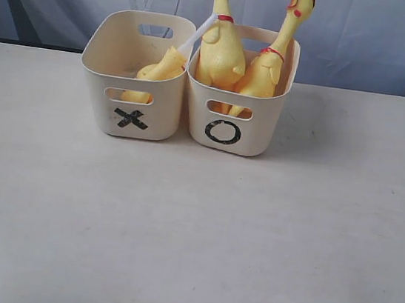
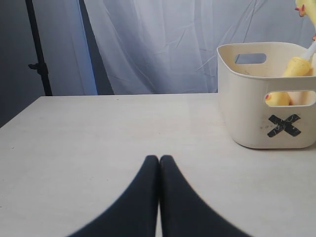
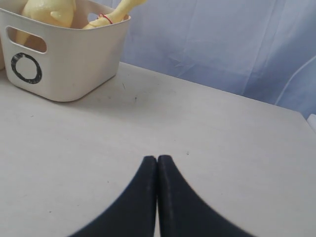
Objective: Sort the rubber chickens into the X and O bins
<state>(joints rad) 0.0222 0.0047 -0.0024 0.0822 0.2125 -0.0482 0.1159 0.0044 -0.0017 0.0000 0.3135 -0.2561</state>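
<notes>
Sorting looks done to me: one yellow rubber chicken (image 1: 161, 68) lies in the cream plastic X tub (image 1: 158, 116), and two more chickens (image 1: 222, 49) stand in the O tub (image 1: 266, 122). My left fingers (image 2: 143, 197) and right fingers (image 3: 143, 197) are pressed together and empty, so I'd just park.

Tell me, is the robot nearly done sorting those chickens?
Done, it seems: one rubber chicken sits in the X bin, an upright chicken and a leaning chicken stand in the O bin. In hand: nothing; the left gripper and right gripper are shut and empty. Left: no chicken shows on the table.
</notes>
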